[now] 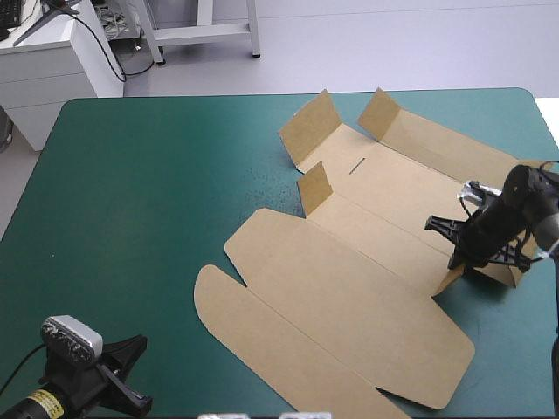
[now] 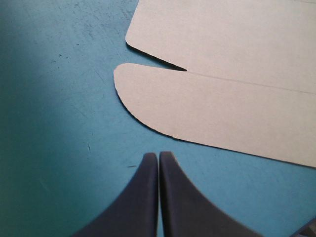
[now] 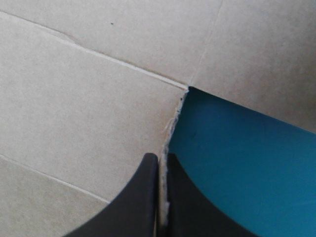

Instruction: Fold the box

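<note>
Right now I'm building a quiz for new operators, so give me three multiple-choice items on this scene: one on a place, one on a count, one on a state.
1. Where on the box is the right end effector?
A) the end nearest the table's right edge
B) the rounded near flap
C) the far raised flaps

2. How many end effectors touch the box?
A) none
B) one
C) two

3. The left end effector is:
A) open
B) shut on the box
C) shut, empty

Answers:
1 A: the high view shows it at the box's right end.
2 B: only the right one touches, and teal-green cover shows between the left one and the box.
3 C: it forms one closed arch with nothing in it.
</note>
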Motion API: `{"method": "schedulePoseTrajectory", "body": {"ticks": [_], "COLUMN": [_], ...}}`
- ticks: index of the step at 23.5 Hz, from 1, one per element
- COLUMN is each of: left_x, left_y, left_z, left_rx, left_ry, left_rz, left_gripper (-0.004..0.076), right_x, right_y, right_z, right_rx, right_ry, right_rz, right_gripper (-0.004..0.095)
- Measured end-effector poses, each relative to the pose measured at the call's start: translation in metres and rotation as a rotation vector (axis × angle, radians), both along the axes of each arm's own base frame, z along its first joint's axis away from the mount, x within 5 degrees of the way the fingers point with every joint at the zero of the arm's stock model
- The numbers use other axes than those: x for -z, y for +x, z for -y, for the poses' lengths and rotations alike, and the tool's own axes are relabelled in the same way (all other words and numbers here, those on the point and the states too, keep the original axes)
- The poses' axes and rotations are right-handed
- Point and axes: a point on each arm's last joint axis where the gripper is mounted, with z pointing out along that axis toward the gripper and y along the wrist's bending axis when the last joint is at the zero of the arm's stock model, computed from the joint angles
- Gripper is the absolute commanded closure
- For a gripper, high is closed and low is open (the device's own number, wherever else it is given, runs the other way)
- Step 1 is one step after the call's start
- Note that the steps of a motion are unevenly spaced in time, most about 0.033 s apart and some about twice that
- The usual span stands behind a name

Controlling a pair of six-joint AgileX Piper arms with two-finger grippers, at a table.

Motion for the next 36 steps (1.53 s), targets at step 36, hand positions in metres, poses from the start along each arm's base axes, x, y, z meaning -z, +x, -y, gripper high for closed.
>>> {"method": "schedulePoseTrajectory", "body": {"ticks": [36], "left_x": [-0.001], "left_y": [-0.003], "left_z": [0.005], "left_rx": [0.021], "left_ry": [-0.082], "left_rz": [-0.038], "left_gripper": [0.0732], "right_x": [-0.029], "right_y": [0.121], "right_z": [-0.253], "right_rx": [-1.987], "right_ry": [-0.288], "right_rz": [0.645], "right_gripper": [0.0927]}}
